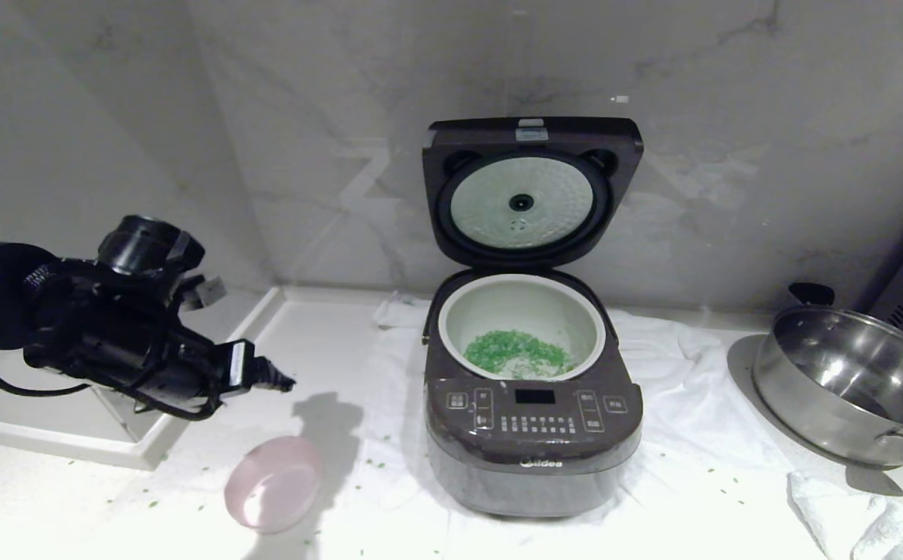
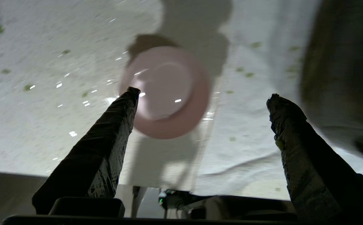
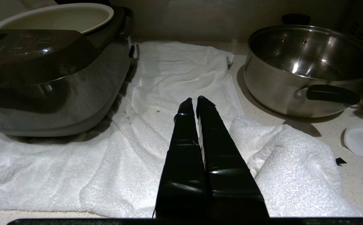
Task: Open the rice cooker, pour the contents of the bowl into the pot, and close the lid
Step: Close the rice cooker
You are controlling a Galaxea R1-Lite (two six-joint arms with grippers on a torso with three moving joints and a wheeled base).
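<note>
Head view: one bowl (image 1: 273, 484), one rice cooker (image 1: 533, 435), left gripper (image 1: 284, 383) released, empty.

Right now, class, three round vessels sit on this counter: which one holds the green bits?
The white pot inside the open rice cooker: green bits lie in it. The pink bowl and steel pan look empty.
</note>
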